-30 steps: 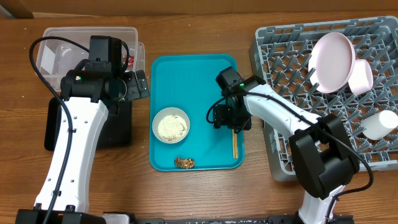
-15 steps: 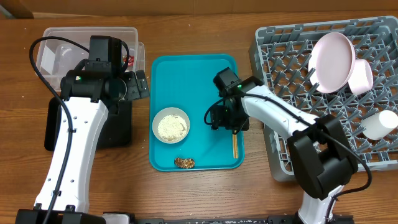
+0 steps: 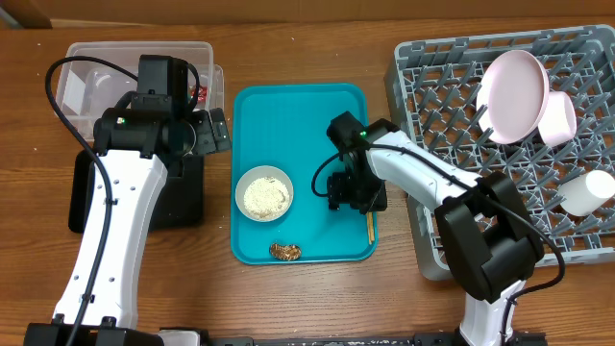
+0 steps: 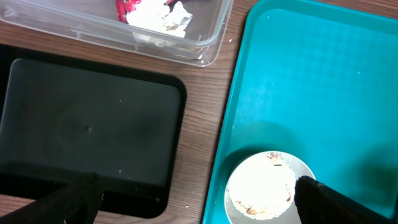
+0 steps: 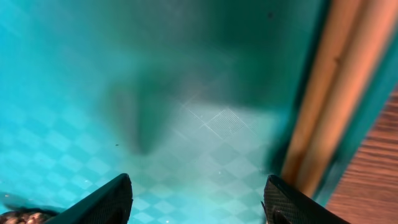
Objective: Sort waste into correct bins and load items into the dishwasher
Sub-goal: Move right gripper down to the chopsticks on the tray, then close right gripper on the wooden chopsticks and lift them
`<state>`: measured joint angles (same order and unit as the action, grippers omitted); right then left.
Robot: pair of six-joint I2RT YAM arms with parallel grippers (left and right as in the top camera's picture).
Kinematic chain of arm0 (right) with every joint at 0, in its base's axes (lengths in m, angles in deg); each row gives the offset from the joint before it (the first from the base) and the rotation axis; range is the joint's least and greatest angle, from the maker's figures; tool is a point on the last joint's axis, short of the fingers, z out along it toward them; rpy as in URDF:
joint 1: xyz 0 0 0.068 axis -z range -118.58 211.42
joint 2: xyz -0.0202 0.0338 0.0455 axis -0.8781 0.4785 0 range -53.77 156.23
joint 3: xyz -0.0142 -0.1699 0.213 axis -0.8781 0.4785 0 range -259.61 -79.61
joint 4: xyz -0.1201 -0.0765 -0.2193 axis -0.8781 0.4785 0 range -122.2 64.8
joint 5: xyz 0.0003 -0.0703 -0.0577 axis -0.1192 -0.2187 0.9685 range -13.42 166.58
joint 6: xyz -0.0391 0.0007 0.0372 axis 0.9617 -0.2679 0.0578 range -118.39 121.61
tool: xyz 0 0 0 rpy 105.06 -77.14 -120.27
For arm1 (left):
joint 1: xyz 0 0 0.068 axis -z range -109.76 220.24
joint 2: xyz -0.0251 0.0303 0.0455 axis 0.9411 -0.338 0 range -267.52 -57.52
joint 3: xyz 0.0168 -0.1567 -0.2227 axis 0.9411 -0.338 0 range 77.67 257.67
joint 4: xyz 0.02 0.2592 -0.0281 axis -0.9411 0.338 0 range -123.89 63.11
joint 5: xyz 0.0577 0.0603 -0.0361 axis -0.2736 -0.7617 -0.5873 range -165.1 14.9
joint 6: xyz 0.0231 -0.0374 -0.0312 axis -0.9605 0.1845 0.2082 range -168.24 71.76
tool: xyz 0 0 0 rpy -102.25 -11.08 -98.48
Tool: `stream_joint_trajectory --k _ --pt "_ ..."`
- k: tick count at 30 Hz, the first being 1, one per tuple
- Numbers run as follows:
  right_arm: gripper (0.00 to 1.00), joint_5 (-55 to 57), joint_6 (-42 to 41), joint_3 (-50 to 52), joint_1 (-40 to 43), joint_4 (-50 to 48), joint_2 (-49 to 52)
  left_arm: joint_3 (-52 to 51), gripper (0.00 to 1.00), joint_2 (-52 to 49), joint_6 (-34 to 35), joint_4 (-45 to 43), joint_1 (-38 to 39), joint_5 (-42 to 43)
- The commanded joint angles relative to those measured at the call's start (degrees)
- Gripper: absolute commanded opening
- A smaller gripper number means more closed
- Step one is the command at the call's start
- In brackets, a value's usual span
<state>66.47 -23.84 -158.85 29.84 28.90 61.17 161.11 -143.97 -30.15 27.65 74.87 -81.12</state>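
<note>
My right gripper [image 3: 354,195] hovers low over the teal tray [image 3: 288,115], open with only bare tray between its fingers [image 5: 99,202]. The wooden chopsticks [image 5: 336,93] lie just outside the right finger, along the tray's right rim; in the overhead view only their front end [image 3: 369,227] shows. A bowl of rice [image 3: 264,194] and a brown food lump [image 3: 284,252] sit on the tray. My left gripper [image 4: 198,206] hangs wide open and empty above the gap between the black tray [image 4: 87,124] and the teal tray. In the clear tub [image 4: 214,37] lie the red-and-white wrapper [image 4: 129,7] and the tissue [image 4: 166,18].
The grey dish rack [image 3: 432,115] at the right holds a plate [image 3: 514,82], a bowl [image 3: 559,120] and a small cup [image 3: 586,192]. The left arm stretches over the black tray [image 3: 82,202]. The right arm reaches across the rack's left edge.
My right gripper has slid a little toward the front of the teal tray and now covers more of the chopsticks. The left arm has stayed still.
</note>
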Motion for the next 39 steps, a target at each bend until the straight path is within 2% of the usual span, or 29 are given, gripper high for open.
stream_joint_trajectory --k 1,10,23,39 --pt "0.70 1.6 0.3 -4.8 0.1 -0.1 -3.0 1.2 1.00 0.6 0.8 0.0 -0.2 0.3" --pt "0.70 3.6 0.3 -3.7 0.1 -1.6 -3.8 1.2 1.00 0.6 0.8 0.0 -0.2 0.3" --pt "0.67 3.6 0.1 6.8 0.1 -11.6 -3.7 1.2 1.00 0.6 0.8 0.2 -0.2 0.3" --pt "0.67 8.3 0.1 8.0 0.7 -11.7 -3.7 1.2 1.00 0.6 0.8 0.3 -0.2 0.3"
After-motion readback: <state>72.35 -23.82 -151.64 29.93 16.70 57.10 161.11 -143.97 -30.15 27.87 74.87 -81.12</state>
